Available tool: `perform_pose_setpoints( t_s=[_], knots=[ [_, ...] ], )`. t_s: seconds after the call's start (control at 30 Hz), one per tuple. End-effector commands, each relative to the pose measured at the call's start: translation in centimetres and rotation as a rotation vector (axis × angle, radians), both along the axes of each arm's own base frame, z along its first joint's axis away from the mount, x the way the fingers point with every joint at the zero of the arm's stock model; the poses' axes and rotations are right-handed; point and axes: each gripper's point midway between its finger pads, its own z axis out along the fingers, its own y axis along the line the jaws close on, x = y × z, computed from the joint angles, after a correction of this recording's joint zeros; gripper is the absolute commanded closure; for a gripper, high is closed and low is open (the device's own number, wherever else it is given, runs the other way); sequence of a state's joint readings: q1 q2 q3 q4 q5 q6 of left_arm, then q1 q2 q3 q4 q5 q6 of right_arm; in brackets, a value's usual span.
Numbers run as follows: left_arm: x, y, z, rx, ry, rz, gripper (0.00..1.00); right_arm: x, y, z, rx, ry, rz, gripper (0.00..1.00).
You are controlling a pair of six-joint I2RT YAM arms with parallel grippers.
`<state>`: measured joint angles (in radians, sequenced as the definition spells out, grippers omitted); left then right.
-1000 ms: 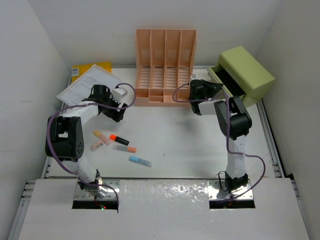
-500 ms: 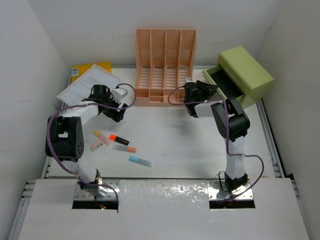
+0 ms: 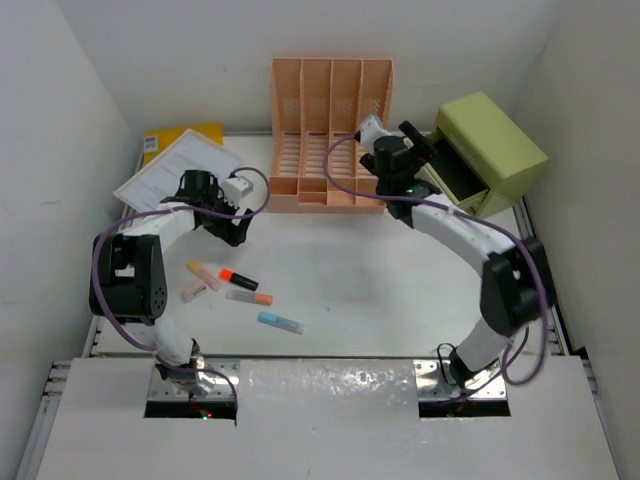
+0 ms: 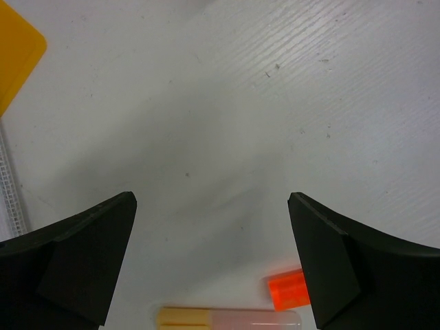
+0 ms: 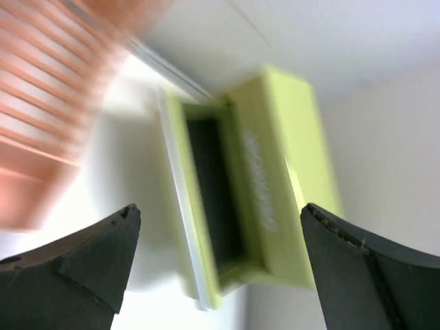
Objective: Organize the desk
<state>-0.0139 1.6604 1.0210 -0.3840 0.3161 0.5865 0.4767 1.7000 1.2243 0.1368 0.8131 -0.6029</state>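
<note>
Plain white walls [image 3: 330, 30] close in at back, left and right. Light even, diffuse; shadows soft.

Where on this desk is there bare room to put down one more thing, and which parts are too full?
The widest bare patch of the desk lies between the rack, the markers and the right arm. Crowded: the left side, with papers, left arm and markers; also the far right corner by the drawer box.

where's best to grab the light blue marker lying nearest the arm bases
Probably mid-barrel, straight down from above, jaws across its narrow width: the light blue marker lies flat on the desk, apart from the other markers.
</note>
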Motion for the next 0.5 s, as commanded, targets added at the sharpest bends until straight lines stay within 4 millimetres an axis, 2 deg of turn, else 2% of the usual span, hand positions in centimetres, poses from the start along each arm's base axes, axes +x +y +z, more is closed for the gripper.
perform_pose_setpoints(
  t_s=[0.0, 0.07, 0.1, 0.13, 0.17, 0.2, 0.23, 0.27, 0.3, 0.33, 0.37, 0.47],
  knots=[
    [1.0, 1.6, 3.1, -0.039, -0.072, 0.06, 0.08, -3.2, 7.6, 1.0, 0.478, 0.102, 0.33, 0.06],
    [0.9, 2.3, 3.2, -0.06, -0.066, 0.089, 0.08, -6.7, 12.1, -0.6, 0.679, 0.205, 0.504, 0.09],
    [0.9, 3.4, 3.3, -0.063, -0.067, 0.123, 0.08, -9.4, 16.5, -1.2, 0.752, 0.287, 0.678, 0.11],
    [0.6, 4.0, 3.3, -0.068, -0.054, 0.142, 0.08, -11.2, 18.5, -2.2, 0.787, 0.34, 0.732, 0.12],
    [0.3, 4.1, 3.4, -0.093, -0.047, 0.148, 0.08, -13.1, 19.9, -4.4, 0.78, 0.418, 0.768, 0.12],
    [0.0, 5.0, 3.5, -0.113, -0.039, 0.172, 0.08, -16.4, 22.8, -5.7, 0.758, 0.506, 0.85, 0.09],
    [-0.7, 4.8, 3.5, -0.148, -0.017, 0.163, 0.08, -18.1, 24.2, -6.8, 0.728, 0.559, 0.893, 0.01],
    [-1.0, 5.5, 3.8, -0.15, -0.023, 0.173, 0.08, -19.7, 25.4, -8.5, 0.707, 0.626, 0.914, 0.01],
    [-1.2, 5.6, 3.9, -0.149, -0.023, 0.173, 0.08, -22.5, 27.3, -9.5, 0.682, 0.69, 0.971, 0.01],
    [-1.5, 6.0, 3.7, -0.126, -0.024, 0.184, 0.08, -23.7, 28.3, -10.1, 0.664, 0.724, 0.992, 0.02],
    [-1.6, 6.2, 4.1, -0.114, -0.048, 0.19, 0.08, -26.0, 29.4, -12.4, 0.603, 0.806, 1.013, 0.03],
    [-1.8, 6.4, 4.9, -0.096, -0.088, 0.203, 0.08, -27.5, 30.8, -14.6, 0.516, 0.865, 1.015, 0.11]
  ],
)
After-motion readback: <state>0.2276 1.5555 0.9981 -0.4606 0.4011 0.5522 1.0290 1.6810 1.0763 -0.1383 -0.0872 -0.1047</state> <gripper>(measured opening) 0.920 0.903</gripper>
